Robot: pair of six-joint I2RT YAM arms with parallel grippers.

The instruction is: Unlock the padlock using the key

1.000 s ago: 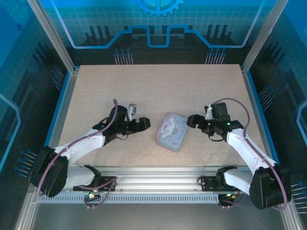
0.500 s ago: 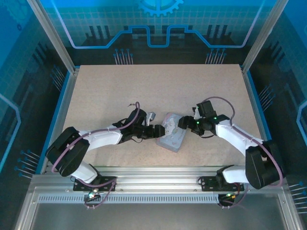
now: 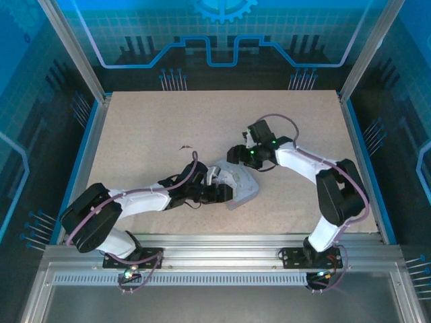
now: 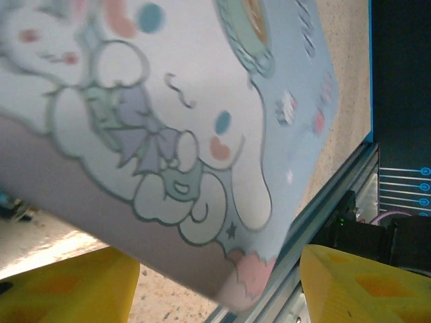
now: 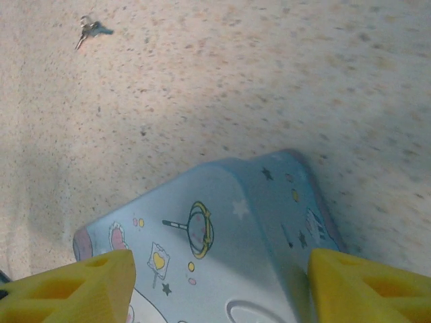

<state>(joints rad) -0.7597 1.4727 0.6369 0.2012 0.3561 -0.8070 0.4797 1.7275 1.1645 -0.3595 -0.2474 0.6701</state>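
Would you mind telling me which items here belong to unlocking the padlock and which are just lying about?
For the job:
- tiny silver key
- left gripper
- right gripper
- pale blue tin, as both grippers are at it

Just lying about:
- nothing I can see

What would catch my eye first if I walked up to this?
A pale blue cartoon tin sits mid-table, looking tipped up. The left arm and right arm both reach in to it, jaws open. To its left and further back, a tiny metal key lies alone on the speckled table.
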